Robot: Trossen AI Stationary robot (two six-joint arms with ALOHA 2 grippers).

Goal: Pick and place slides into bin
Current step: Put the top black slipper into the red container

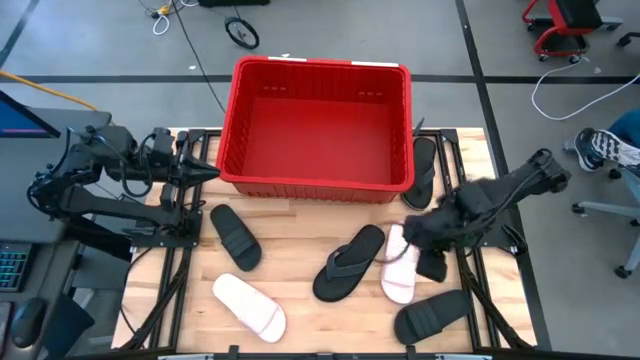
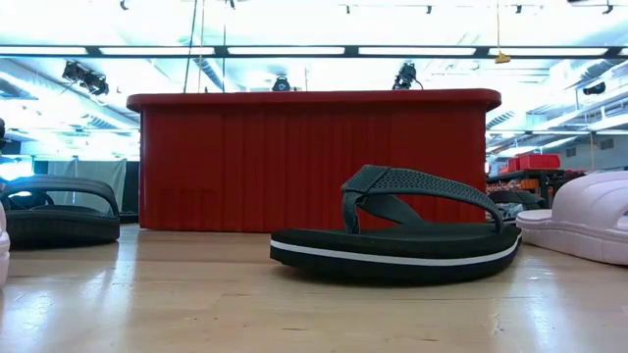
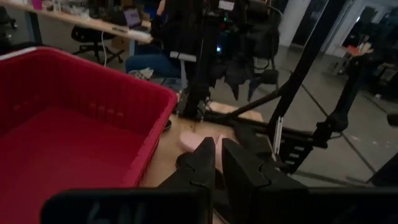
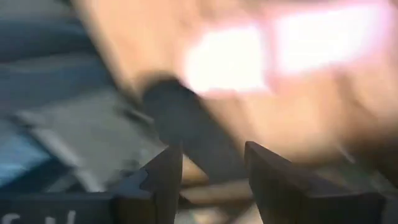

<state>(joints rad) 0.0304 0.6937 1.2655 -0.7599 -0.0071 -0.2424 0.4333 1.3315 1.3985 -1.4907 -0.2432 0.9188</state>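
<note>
Nearest the front edge of the desk [image 1: 300, 225] lie a pale slide [image 1: 249, 305] on the left and a black wide-strap slide [image 1: 432, 315] on the right, well apart. Just behind them, a black flip-flop [image 1: 348, 263] lies at an angle in the middle, touching or nearly touching a second pale slide [image 1: 399, 268] on its right. The right end effector [image 1: 428, 243] hangs well above the desk, to the right of that pale slide; in the right wrist view its fingers [image 4: 165, 177] stand apart with nothing between them. To the left, another black wide-strap slide [image 1: 235, 237] lies alone. Farther back stands the red bin [image 1: 317, 180], with no footwear visible inside. A second black flip-flop [image 1: 423, 170] lies along the bin's right wall. The left end effector [image 1: 208, 172] waits beside the bin's left wall, fingers [image 3: 202, 158] nearly closed, holding nothing.
</note>
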